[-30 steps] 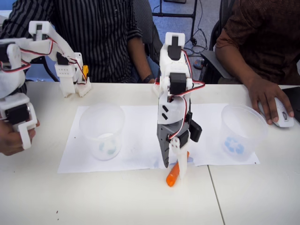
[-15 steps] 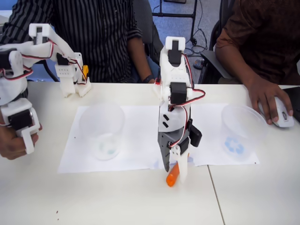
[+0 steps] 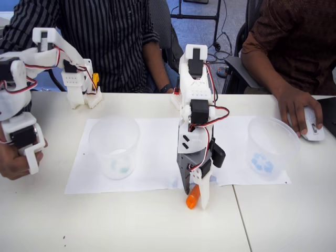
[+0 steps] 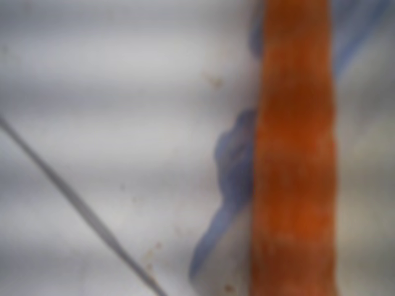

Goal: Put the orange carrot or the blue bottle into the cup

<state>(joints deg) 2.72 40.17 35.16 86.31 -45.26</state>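
fixed view, left to right: the cup (image 3: 114, 148) with the teal-green blotch at its base stands on the left part of the white paper sheet (image 3: 157, 152), nothing inside it. middle: arm reaches straight down, hand (image 3: 193, 193) low on the bench (image 3: 131, 226) at the paper's near edge. the orange carrot (image 3: 192, 199) sits between the fingers, its lower end poking out below them, looks to touch the bench. cannot tell if the hand is pinching it or just straddling it. right: second clear cup (image 3: 272, 149) with a blue mark, well apart from the carrot. a person's hand (image 3: 294, 113) rests on a mouse (image 3: 312, 125) at far right.

wrist view: blurry orange carrot (image 4: 295, 148) runs vertical at right, over pale surface.

step: grasping the carrot, probably. next calls for a firm pinch, lift clear, carry left over the teal cup's rim, release.
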